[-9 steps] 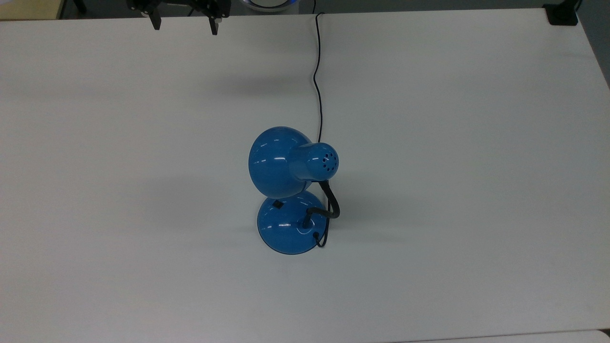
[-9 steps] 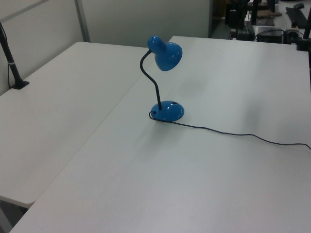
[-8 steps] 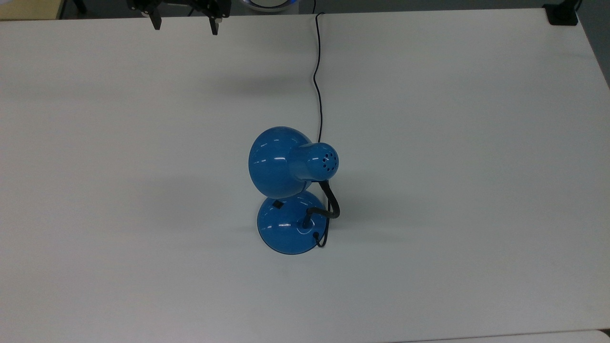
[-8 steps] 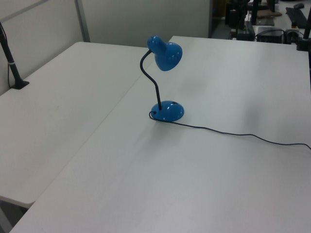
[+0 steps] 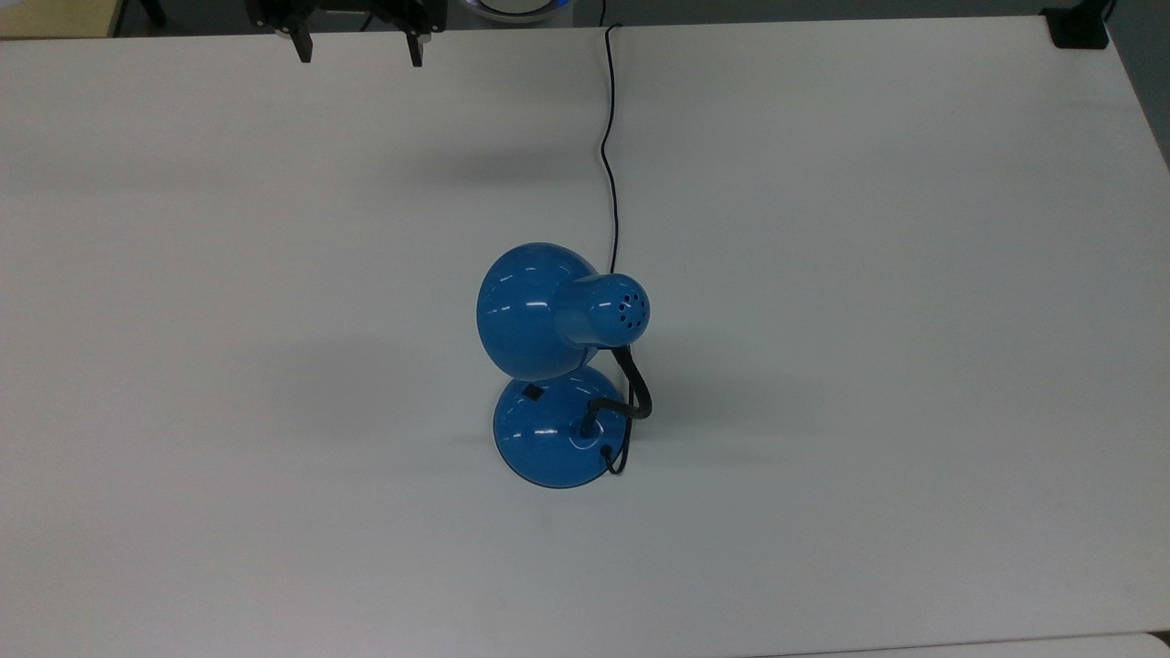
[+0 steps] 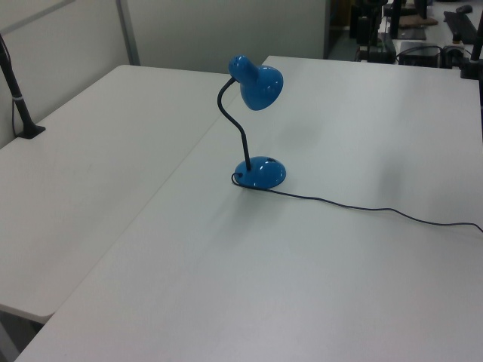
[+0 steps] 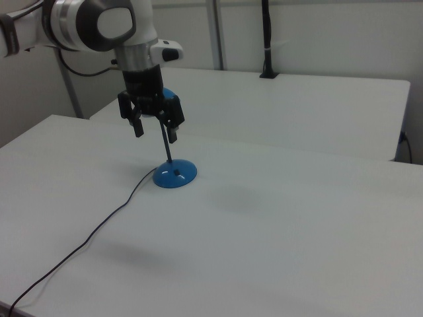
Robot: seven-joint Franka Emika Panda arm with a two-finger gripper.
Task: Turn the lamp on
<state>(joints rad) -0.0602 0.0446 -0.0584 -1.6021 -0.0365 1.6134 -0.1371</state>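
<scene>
The glossy blue lamp stands near the middle of the white table, its bell shade overhanging the domed base. A small black switch sits on the base just under the shade's rim. In the left view the lamp stands upright on its black gooseneck. Its thin black cord runs to the top view's upper edge. My gripper hangs open and empty at the top view's upper left, far from the lamp. In the right view the gripper hovers in front of the lamp's shade.
A second white table adjoins on the left view's left, with a black clamp post at its edge. Another black clamp sits at the top view's upper right corner. Equipment stands beyond the table's far edge.
The gripper has shifted very slightly toward the top view's right. The lamp and its cord have not moved.
</scene>
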